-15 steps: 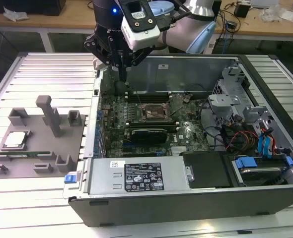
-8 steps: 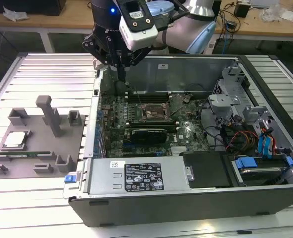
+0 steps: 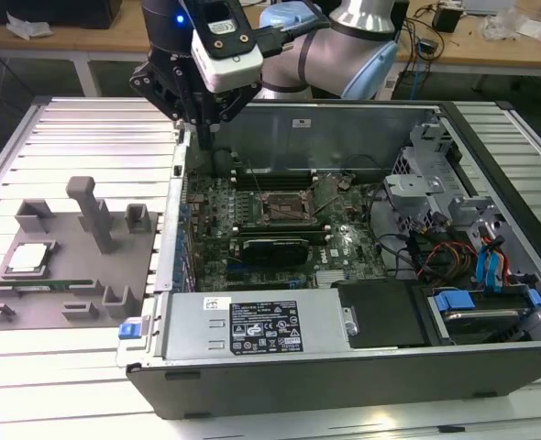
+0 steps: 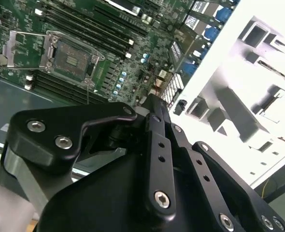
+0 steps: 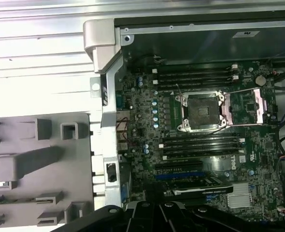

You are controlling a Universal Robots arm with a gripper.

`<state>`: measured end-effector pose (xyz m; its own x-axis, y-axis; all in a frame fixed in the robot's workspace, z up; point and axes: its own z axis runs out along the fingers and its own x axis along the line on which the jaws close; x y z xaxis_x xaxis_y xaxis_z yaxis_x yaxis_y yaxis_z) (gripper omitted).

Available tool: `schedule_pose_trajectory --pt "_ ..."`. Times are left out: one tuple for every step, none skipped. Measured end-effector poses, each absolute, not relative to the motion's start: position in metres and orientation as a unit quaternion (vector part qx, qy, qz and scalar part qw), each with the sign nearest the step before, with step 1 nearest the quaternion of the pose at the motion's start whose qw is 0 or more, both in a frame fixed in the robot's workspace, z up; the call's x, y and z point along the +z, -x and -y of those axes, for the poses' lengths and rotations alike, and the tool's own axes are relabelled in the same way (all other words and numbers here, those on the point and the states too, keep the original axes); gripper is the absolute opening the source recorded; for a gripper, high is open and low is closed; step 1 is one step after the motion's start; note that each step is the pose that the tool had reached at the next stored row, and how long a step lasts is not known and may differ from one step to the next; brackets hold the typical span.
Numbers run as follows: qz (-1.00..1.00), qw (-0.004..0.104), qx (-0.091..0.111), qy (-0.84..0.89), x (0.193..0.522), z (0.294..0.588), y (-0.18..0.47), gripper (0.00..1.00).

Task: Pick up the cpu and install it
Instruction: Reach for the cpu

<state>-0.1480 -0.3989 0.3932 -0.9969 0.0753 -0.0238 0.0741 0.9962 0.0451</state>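
Note:
The cpu (image 3: pixel 27 258), a small silvery square chip, lies flat in a recess of the grey holder block (image 3: pixel 73 266) at the exterior view's left, outside the computer case. My gripper (image 3: pixel 204 136) hangs high above the case's back corner nearest that block, well away from the cpu. Its black fingers (image 4: pixel 153 112) point down, drawn together with nothing between them. The motherboard's socket (image 3: pixel 284 209) stands with its metal frame flipped open; it shows in both wrist views (image 4: pixel 72 58) (image 5: pixel 203 112).
The open computer case (image 3: pixel 344 367) holds the motherboard (image 3: pixel 252 234), a drive cage and cables toward the exterior view's right. A thin green memory stick (image 3: pixel 41 286) rests on the holder block beside a tall grey post (image 3: pixel 92 211). A slatted metal table (image 3: pixel 50 367) lies underneath.

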Motion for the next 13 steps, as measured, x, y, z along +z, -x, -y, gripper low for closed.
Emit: schedule_pose_trajectory --pt "-0.999 0.013 0.022 -0.037 0.393 0.399 0.15 0.11" --pt "-0.999 0.013 0.022 -0.037 0.393 0.399 0.152 0.11" --pt "-0.999 0.013 0.022 -0.037 0.393 0.399 0.154 0.11" --pt "-0.999 0.013 0.022 -0.037 0.393 0.399 0.157 0.11" --pt "-0.999 0.013 0.022 -0.037 0.393 0.399 0.161 0.11" --pt "-0.999 0.013 0.022 -0.037 0.393 0.399 0.162 0.11" --pt "-0.999 0.013 0.022 -0.037 0.393 0.399 0.163 0.11" --pt "-0.999 0.013 0.022 -0.037 0.393 0.399 0.165 0.11" --pt "-0.999 0.013 0.022 -0.037 0.393 0.399 0.166 0.11" --pt "-0.999 0.013 0.022 -0.037 0.393 0.399 0.168 0.11" --pt "-0.999 0.013 0.022 -0.037 0.393 0.399 0.171 0.11" --pt "-0.999 0.013 0.022 -0.037 0.393 0.399 0.174 0.11" --pt "-0.999 0.013 0.022 -0.037 0.392 0.399 0.175 0.11"
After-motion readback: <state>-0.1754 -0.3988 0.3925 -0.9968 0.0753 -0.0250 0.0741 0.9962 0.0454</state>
